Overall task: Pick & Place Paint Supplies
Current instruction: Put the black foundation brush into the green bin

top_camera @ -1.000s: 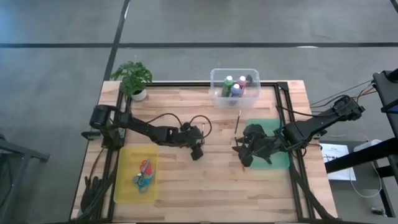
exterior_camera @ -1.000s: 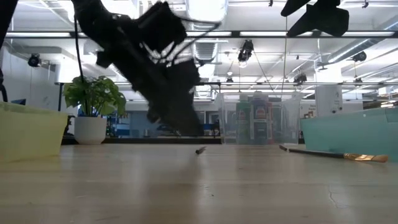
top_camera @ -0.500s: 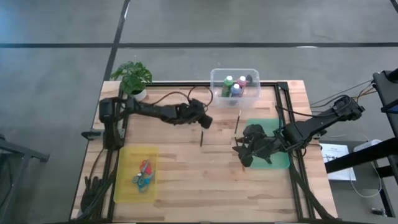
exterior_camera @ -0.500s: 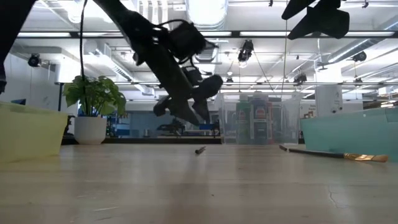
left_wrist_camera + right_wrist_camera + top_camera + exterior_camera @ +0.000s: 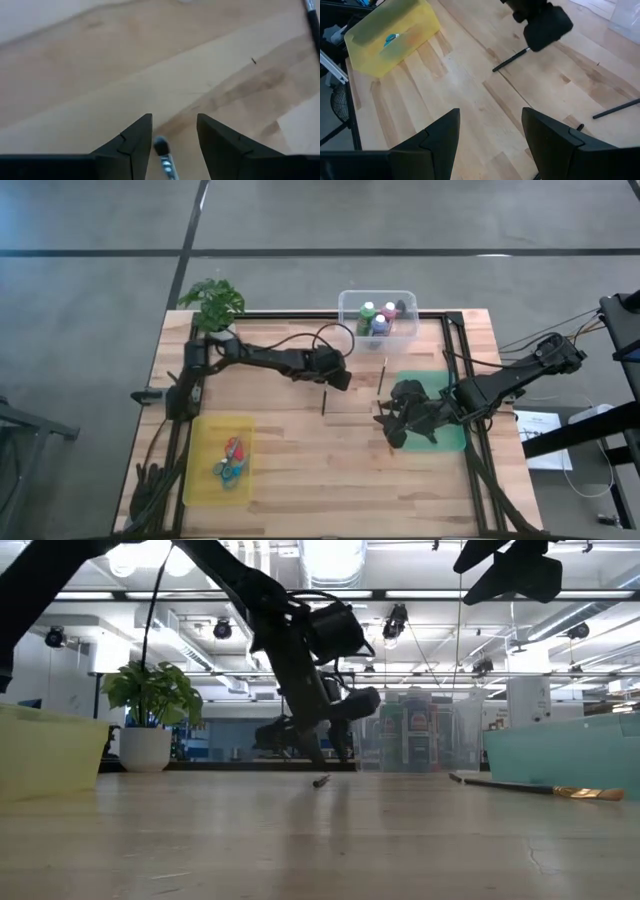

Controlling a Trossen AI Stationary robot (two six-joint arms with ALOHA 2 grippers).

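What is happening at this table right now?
The left end effector hangs open above a dark brush lying mid-table, gripping nothing. The right end effector waits open beside the green tray. Paint bottles stand in the clear bin, scissors lie in the yellow tray, and another brush remains on the table.

The room was a large open robotics lab: a wooden table [image 5: 300, 450] stood on grey concrete floor [image 5: 90, 290], with ceiling strip lights [image 5: 560, 600] and exposed ducting overhead.
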